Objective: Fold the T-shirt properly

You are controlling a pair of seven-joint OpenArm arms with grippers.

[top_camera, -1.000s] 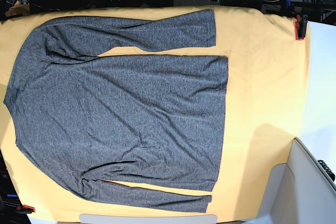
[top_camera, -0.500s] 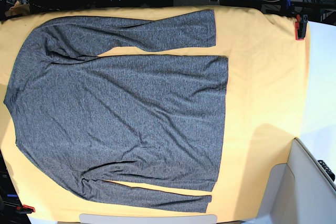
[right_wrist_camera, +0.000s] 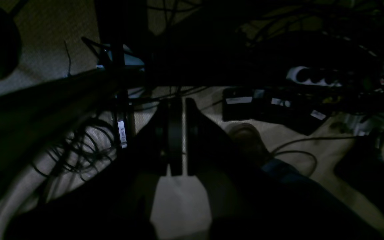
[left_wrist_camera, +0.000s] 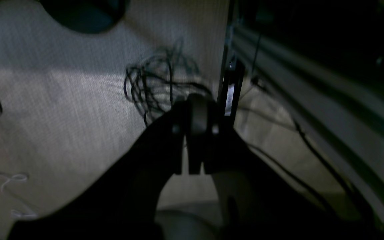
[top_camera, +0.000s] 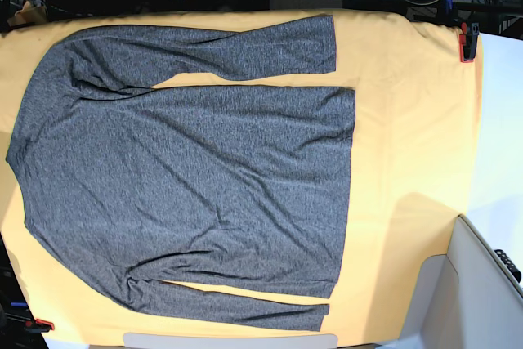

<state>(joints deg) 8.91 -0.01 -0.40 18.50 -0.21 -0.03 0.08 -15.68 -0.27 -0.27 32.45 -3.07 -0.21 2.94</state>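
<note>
yellow-orange cloth (top_camera: 409, 120) covers the worktop (top_camera: 498, 120) nearly edge to edge, white worktop showing only on base view's right side. t-shirt (top_camera: 188, 169) lies flat on the cloth, spread out, dark grey heathered knit w/ long sleeves; collar end toward the left of base view, hem toward the right. one sleeve runs along the far edge, other along the near edge, both roughly parallel to the body w/ a strip of cloth showing between sleeve and body. light wrinkles across the fabric, no fold in it.

red clamp (top_camera: 467, 42) pinches the cloth at the far right corner, another red clamp (top_camera: 41, 324) at the near left corner.

both arms sit off the worktop past its far edge. left end effector (left_wrist_camera: 193, 110) clenched, fingers pressed together w/ nothing between, pointing at pale floor (left_wrist_camera: 62, 110) w/ a tangle of black cables (left_wrist_camera: 155, 83). right end effector (right_wrist_camera: 175, 110) also clenched and empty, over floor w/ cables and a power strip (right_wrist_camera: 312, 76); wrist views dark and blurry.
</note>
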